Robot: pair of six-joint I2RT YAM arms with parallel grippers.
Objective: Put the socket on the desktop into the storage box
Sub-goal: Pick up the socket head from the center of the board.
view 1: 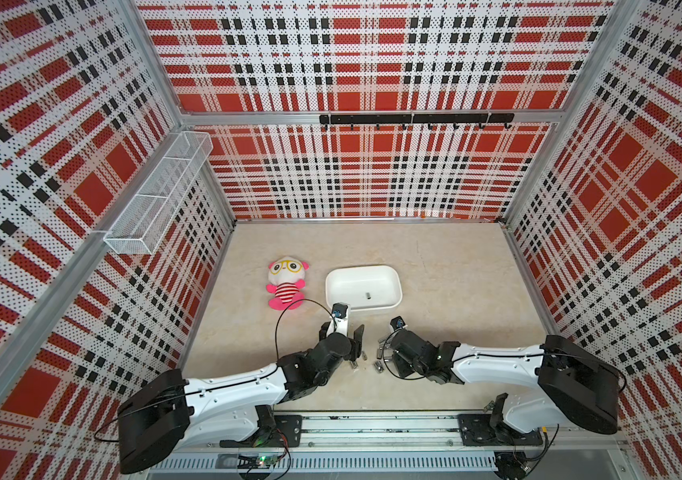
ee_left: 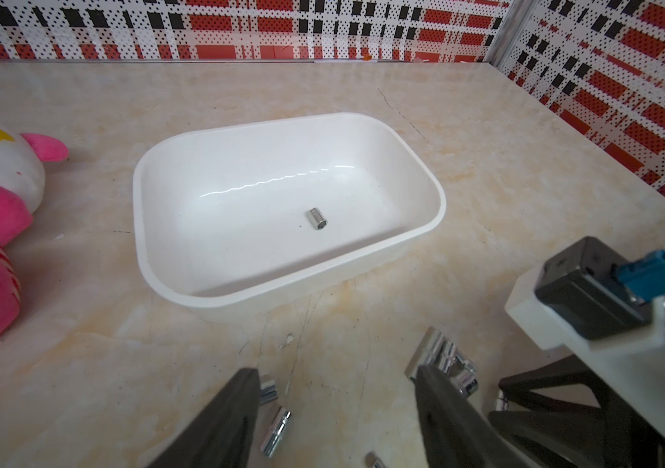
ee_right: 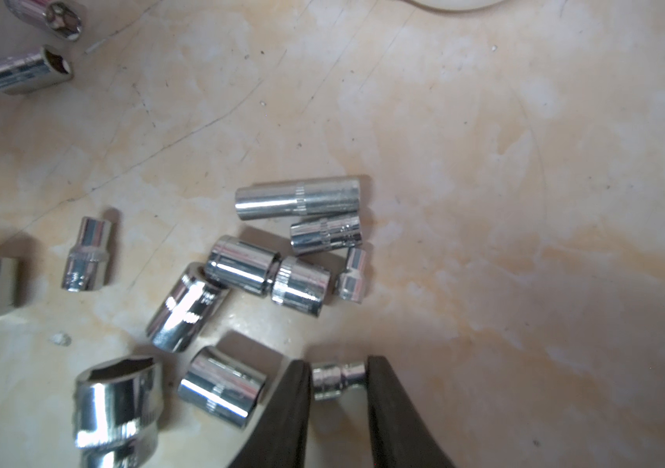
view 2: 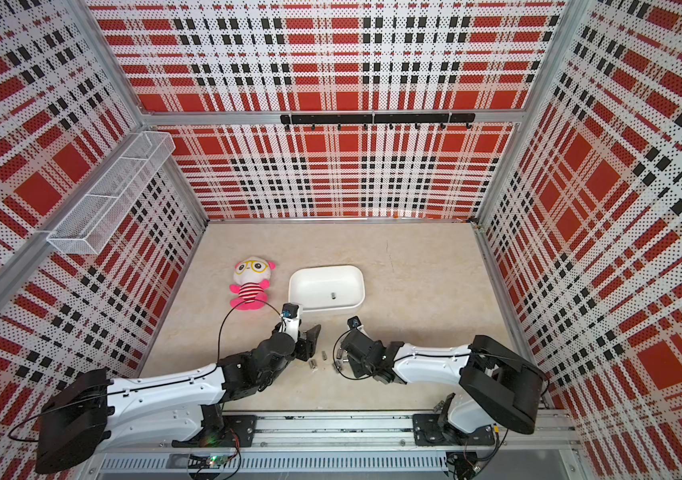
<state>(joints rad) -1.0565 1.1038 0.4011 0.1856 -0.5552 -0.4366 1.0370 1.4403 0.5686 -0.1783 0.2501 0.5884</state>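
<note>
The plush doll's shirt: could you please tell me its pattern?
Red-and-white stripes on the plush doll, clearest in a top view.

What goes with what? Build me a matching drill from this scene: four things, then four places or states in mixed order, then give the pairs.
1. plush doll
2. storage box
3. right gripper
4. left gripper

A. a socket lies inside it
B. closing on a small socket
C. open, gripping nothing
D. lies on the desktop beside the storage box

Pairs: 1-D, 2-A, 3-B, 4-C
</note>
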